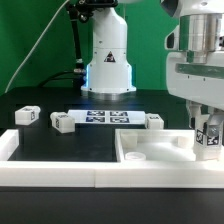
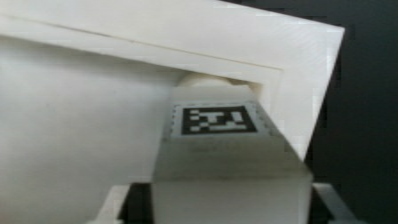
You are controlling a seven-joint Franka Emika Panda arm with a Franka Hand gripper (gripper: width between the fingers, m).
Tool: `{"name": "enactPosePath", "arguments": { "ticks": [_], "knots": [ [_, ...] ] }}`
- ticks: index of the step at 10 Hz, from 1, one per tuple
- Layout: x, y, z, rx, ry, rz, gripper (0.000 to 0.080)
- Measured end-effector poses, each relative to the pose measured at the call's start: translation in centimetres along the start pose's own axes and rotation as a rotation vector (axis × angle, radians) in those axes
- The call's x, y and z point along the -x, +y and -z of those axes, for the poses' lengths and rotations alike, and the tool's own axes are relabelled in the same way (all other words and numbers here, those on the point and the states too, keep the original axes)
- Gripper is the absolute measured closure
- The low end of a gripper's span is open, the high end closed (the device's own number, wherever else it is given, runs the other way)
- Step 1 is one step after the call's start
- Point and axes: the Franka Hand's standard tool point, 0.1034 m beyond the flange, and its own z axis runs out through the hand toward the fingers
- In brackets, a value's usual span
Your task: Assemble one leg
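My gripper is shut on a leg, a short white square post with a black-and-white tag, held upright over the near right corner of the white tray-like tabletop. In the wrist view the leg runs out from between the jaws, its far end at the tabletop's corner, by a rounded boss there. I cannot tell whether the leg touches the tabletop. Three more legs lie on the black table: one at the exterior view's left, one nearer the middle, one by the tabletop's far edge.
The marker board lies flat at mid-table. White border rails run along the front and left. The arm's white base stands at the back.
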Motion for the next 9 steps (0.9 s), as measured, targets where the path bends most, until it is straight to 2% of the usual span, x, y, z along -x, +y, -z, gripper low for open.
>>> {"name": "enactPosePath", "arguments": {
  "ticks": [3, 5, 6, 7, 8, 9],
  "knots": [
    [0.09, 0.22, -0.01, 0.01, -0.011, -0.316, 0.0507],
    [0.08, 0.26, -0.04, 0.012, -0.028, -0.404, 0.0507],
    [0.16, 0.3, -0.11, 0.013, -0.028, -0.398, 0.0404],
    [0.15, 0.31, -0.13, 0.013, -0.028, -0.351, 0.0257],
    [0.17, 0.34, -0.13, 0.015, -0.029, -0.323, 0.0257],
    [0.13, 0.3, -0.04, 0.021, -0.031, -0.243, 0.0174]
  ]
}}
